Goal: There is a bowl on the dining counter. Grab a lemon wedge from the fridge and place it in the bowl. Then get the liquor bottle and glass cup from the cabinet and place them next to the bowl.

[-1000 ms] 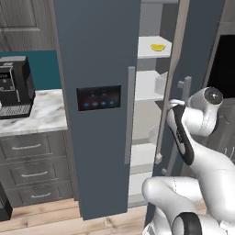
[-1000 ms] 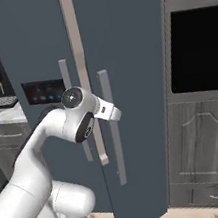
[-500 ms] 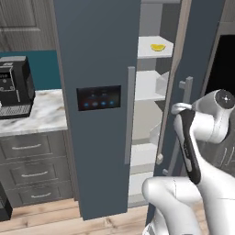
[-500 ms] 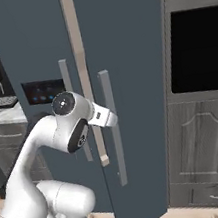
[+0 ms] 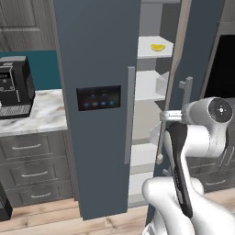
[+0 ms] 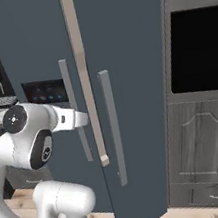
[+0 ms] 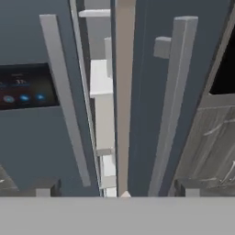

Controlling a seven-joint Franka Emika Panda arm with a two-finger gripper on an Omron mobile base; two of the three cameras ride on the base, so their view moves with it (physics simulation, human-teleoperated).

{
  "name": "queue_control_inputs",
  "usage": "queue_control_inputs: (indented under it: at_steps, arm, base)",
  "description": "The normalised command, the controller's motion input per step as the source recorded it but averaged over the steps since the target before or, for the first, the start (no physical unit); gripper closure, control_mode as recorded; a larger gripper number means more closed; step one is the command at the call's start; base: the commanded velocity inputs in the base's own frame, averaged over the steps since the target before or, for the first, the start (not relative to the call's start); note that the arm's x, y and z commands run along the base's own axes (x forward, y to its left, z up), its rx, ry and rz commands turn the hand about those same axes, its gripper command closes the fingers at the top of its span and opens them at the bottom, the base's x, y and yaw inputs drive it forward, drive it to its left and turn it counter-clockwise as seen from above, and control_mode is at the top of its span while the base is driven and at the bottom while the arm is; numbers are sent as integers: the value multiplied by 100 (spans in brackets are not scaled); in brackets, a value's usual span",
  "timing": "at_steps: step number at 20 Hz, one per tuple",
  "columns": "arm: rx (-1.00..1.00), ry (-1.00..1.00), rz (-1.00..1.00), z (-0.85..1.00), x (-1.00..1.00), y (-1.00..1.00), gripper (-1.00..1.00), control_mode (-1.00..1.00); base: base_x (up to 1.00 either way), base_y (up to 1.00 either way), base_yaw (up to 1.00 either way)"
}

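Note:
The fridge (image 5: 96, 69) has its right door (image 6: 135, 76) swung partly out, leaving a gap onto white shelves. A yellow lemon wedge (image 5: 158, 47) lies on an upper shelf inside. My gripper (image 7: 114, 192) is open with nothing between its fingertips (image 7: 43, 189), and it faces the edge of the right door and its long grey handle (image 7: 172, 105) from a short way back. From the base, the gripper (image 5: 164, 117) hangs level with the middle shelves, and the gripper (image 6: 84, 118) sits just left of the door edge. The bowl, liquor bottle and glass cup are out of view.
A black coffee machine (image 5: 13, 87) stands on a marble counter (image 5: 41, 110) over grey drawers (image 5: 32, 160), left of the fridge. A dark built-in oven (image 6: 197, 50) with grey wood fronts (image 6: 204, 150) below flanks the fridge on the right. The shut left door carries a small display (image 5: 98, 97).
The jaws have opened and let go of the right door's handle. The hand has drawn back from it toward the robot. The door stays partly open.

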Motion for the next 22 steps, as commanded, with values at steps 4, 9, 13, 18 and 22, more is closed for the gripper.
queue_control_inputs:
  at_steps: [4, 9, 13, 18, 22]
  arm:
    - [-18, 5, 10, 71, 0, 86, -100, -100]
    - [-21, 3, 5, 63, 19, 71, -100, -100]
    - [-26, 1, 2, 33, 55, 24, -100, -100]
    - [-28, 0, 1, 2, 89, 0, -100, -100]
    - [-23, 0, 0, 0, 93, -1, -100, -100]
  base:
    - [0, 0, 0]
    - [0, 0, 0]
    - [0, 0, 0]
    - [0, 0, 0]
    - [0, 0, 0]
